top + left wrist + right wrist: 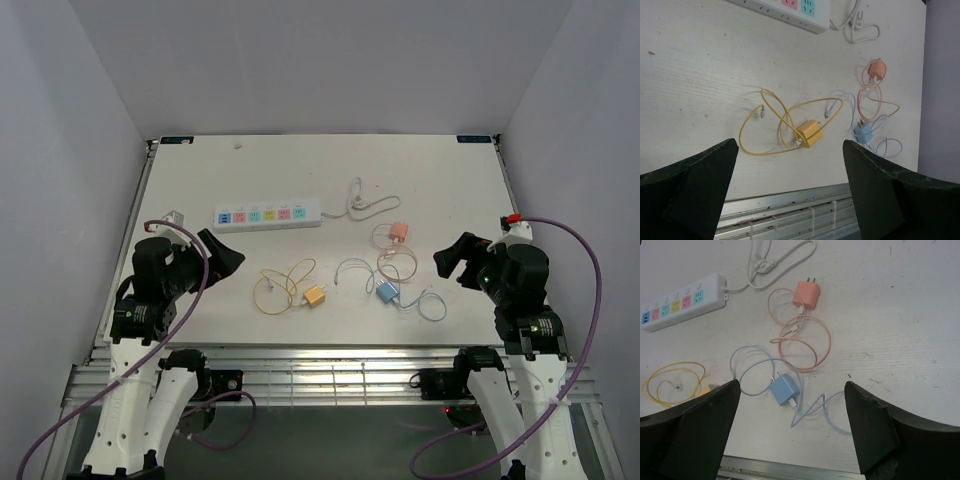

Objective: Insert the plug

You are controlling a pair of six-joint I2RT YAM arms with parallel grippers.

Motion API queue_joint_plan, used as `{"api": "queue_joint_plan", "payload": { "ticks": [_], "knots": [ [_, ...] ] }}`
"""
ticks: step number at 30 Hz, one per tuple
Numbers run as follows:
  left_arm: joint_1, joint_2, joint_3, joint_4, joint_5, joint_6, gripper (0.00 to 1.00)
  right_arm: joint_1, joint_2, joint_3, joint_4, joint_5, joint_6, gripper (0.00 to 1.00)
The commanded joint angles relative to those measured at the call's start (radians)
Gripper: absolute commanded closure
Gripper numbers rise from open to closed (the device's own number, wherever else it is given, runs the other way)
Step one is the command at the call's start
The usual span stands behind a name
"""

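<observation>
Top view: power strip lies far-left on the table. Yellow plug, blue plug and pink plug lie loose nearer the arms, none inserted. Left gripper and right gripper flank them, jaws spread wide and empty, probably so each covers its own side.
Left wrist: yellow plug is framed between the fingers, but the blue plug is the likely pick.
Right wrist: blue plug is centred, pink plug beyond it.
</observation>
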Motion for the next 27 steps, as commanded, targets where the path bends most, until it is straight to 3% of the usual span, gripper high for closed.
{"api": "queue_joint_plan", "payload": {
  "ticks": [1,10,17,23,26,27],
  "knots": [
    [0.0,-0.005,-0.008,-0.003,0.05,0.028,0.02,0.0,0.002,0.039,0.006,0.017,-0.018,0.1],
    [-0.001,0.033,-0.048,0.003,0.086,0.033,0.02,0.0,0.031,0.024,-0.015,0.006,-0.14,0.1],
    [0.0,0.072,-0.048,0.009,0.108,0.04,0.02,0.029,0.142,0.073,0.044,-0.27,-0.205,0.1],
    [-0.001,0.07,-0.065,0.023,0.097,0.034,0.02,0.35,0.183,0.073,0.146,-0.149,-0.226,0.1],
    [0.0,0.093,-0.068,0.023,0.093,0.033,0.02,0.688,0.298,0.086,0.195,0.036,-0.255,0.1],
    [-0.001,0.099,-0.07,0.026,0.099,0.034,0.02,0.77,0.376,0.091,0.198,0.192,-0.316,0.1]
  ]
}}
